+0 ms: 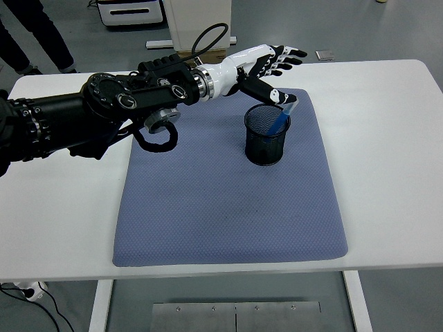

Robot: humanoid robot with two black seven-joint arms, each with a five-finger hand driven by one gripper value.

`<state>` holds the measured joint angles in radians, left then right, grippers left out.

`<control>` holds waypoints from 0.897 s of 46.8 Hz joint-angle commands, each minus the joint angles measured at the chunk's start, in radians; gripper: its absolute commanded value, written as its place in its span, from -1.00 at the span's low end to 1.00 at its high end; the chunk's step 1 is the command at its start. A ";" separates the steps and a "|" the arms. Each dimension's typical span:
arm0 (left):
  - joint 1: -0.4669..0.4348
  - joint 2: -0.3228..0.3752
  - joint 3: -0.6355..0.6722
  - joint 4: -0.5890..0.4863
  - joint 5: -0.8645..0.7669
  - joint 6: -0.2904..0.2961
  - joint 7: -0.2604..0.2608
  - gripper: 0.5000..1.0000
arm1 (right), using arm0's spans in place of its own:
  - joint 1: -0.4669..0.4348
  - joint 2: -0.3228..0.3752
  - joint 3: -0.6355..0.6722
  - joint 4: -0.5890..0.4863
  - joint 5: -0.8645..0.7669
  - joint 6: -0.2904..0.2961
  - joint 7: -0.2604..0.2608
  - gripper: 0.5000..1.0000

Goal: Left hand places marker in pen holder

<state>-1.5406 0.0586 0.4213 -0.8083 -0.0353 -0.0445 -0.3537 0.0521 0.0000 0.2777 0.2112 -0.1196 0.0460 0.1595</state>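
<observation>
Left robot hand (266, 63): extended from the left edge of the view across the far part of the counter (387, 159), positioned above and just behind the pen holder (266, 135). Fingers (287, 54) spread wide and pointed toward the far right, holding nothing. Thumb angled down toward the holder rim, its tip close to the top of the marker (282, 118); contact between thumb tip and marker not determinable.

Marker: blue, resting inside the pen holder, tilted, upper end leaning against the far right part of the rim and protruding slightly above it. Lower end hidden by the mesh wall.

Pen holder: black mesh cup, upright, standing on the mat (228, 207) near the mat's far right corner.

Mat: blue-grey, rectangular, lying flat in the middle of the counter, covering most of its depth from far edge to near edge. No other items on the mat.

Left arm (104, 111): black, with a white forearm section just behind the hand; black cable loop (156, 135) hanging under the arm above the mat's far left corner.

Counter: white, bare on the left and right of the mat.

Right robot hand: outside the view.

Beyond the far left corner of the counter: legs of a person (31, 34) standing on the floor.
</observation>
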 commanded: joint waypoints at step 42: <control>0.393 0.354 -0.555 0.017 0.014 0.175 -0.071 1.00 | 0.000 0.000 0.000 0.000 0.000 0.000 0.000 1.00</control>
<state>-1.1995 0.3966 -0.0489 -0.7908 -0.0232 0.1340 -0.4182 0.0521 0.0000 0.2777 0.2115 -0.1196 0.0460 0.1596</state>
